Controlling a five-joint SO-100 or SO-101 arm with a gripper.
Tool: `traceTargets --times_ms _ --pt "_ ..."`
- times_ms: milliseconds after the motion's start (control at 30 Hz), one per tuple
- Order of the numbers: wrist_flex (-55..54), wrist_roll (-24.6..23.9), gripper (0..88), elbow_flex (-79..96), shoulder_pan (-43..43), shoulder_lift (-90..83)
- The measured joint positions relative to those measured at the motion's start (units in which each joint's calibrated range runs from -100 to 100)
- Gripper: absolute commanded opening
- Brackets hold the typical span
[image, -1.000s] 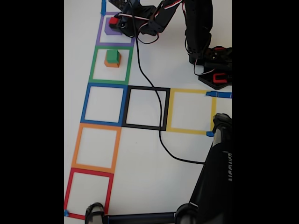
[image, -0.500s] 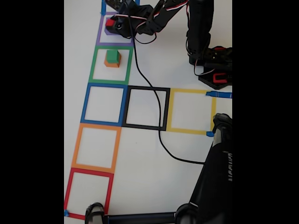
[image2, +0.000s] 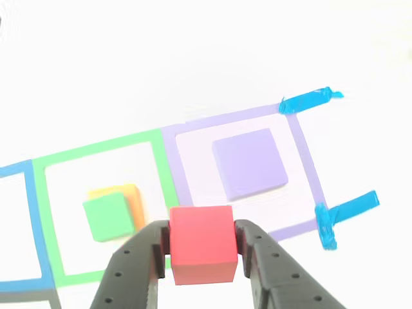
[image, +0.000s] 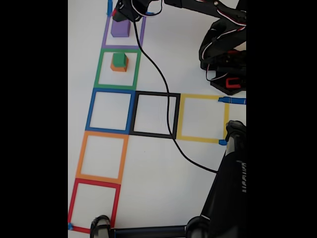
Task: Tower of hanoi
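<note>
- Red cube (image2: 201, 243), the tiniest of the four, sits clamped between the two dark fingers of the pincer (image2: 202, 248), raised clear of the white surface (image2: 193, 58); the jaws are closed only as far as the cube's width.
- Purple cube (image2: 250, 163), the landmark here, rests alone inside the purple tape square (image2: 302, 151), its top bare; in the other view the held red cube hangs near its lower left corner, over the purple square's border with the green tape square (image2: 158, 158).
- Green cube (image2: 108, 216) stands stacked on the orange cube (image2: 132, 196) inside that green square, the neighbour of the purple cube's square.
- In the fixed view the arm (image: 208, 10) reaches across the top of the frame, its pincer (image: 125, 10) just above the purple cube (image: 120, 28), a black cable (image: 158, 79) trailing from it across the surface.
- Step in hand, as it appears: a carry of the smallest piece, lifted and not yet set down.
- The next move would call for a target that takes the smallest piece — the top of the green cube, or one of the vacant tape squares such as the blue one (image: 111, 110) beyond the green square from the purple cube — then a level descent and a clean release so the small stack is not nudged.
</note>
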Motion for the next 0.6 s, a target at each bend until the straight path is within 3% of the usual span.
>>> traceTargets --times_ms 167,300,600 --pt "21.68 0.00 1.2 -18.50 -3.51 -1.35" --pt "30.71 0.00 1.2 -30.19 -6.44 -1.52" --pt "30.39 0.00 1.1 -27.00 -9.36 -4.31"
